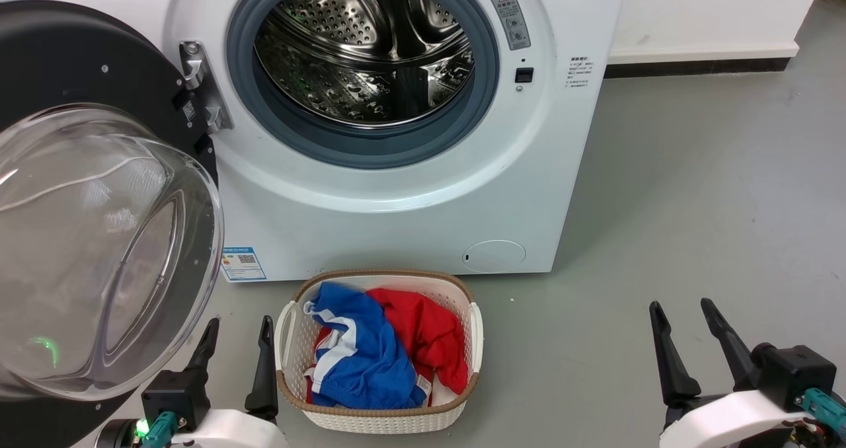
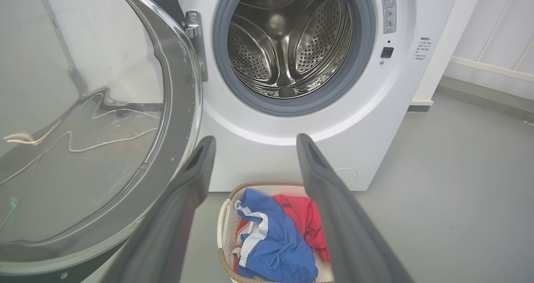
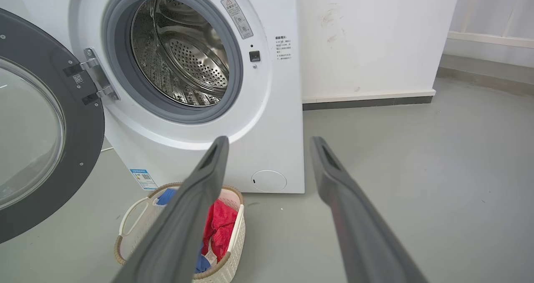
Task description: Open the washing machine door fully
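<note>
two grippers sit low in the head view, both empty. the left gripper [image 1: 239,322] is at the lower left, its jaws parted a moderate way with nothing between them, close under the lower rim of the washing machine door [image 1: 99,236]. whether its outer finger touches that rim is hard to say, though a gap seems to show. the right gripper [image 1: 681,304] is at the lower right over bare floor [image 1: 694,190], jaws likewise apart and holding nothing, well apart from the machine.

the door stands open on a metal hinge [image 1: 198,84] at the left edge of the drum opening. it is angled out from the front, so its bulging glass bowl faces the robot. the washing machine [image 1: 410,217] shows its grey gasket [image 1: 363,152] and perforated steel drum [image 1: 357,51] uncovered. low on its front are a blue label [image 1: 243,263] near the left corner and a round flap [image 1: 494,256] toward the right.

a white basket [image 1: 294,349] rests on the floor just before the machine's bottom edge, between the two grippers. it holds a blue garment [image 1: 357,362] and a red garment [image 1: 426,336].
</note>
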